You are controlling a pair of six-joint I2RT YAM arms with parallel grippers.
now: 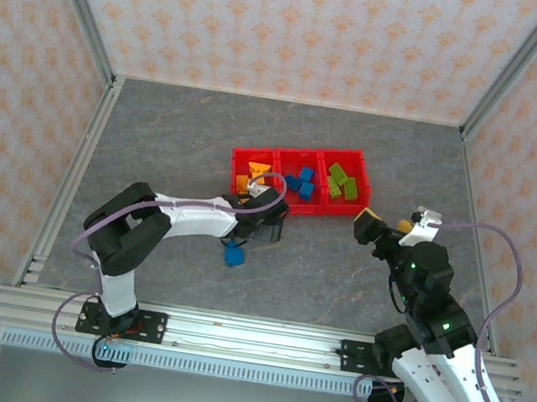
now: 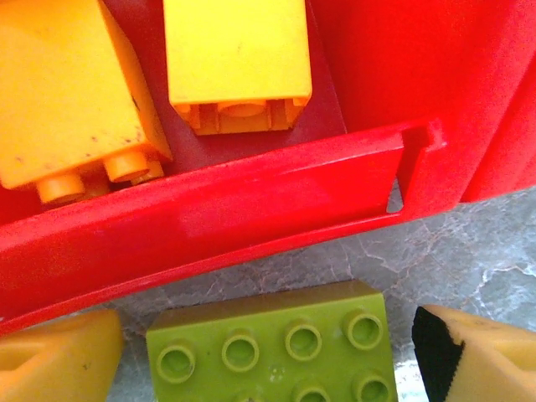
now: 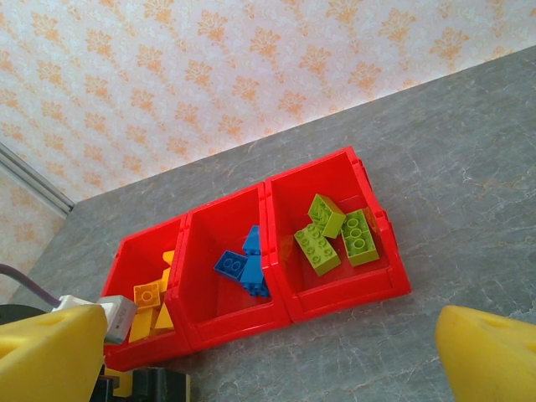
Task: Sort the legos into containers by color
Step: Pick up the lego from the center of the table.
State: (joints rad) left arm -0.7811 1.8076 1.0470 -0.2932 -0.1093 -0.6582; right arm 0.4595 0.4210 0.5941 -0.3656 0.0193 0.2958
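Most legos (image 3: pixel 335 234) are lying sorted in the bins (image 3: pixel 239 328), while I am holding my left gripper (image 1: pixel 273 217) spread around a green brick (image 2: pixel 272 343) on the table (image 1: pixel 185 148), a blue brick (image 1: pixel 233 254) waiting nearby.
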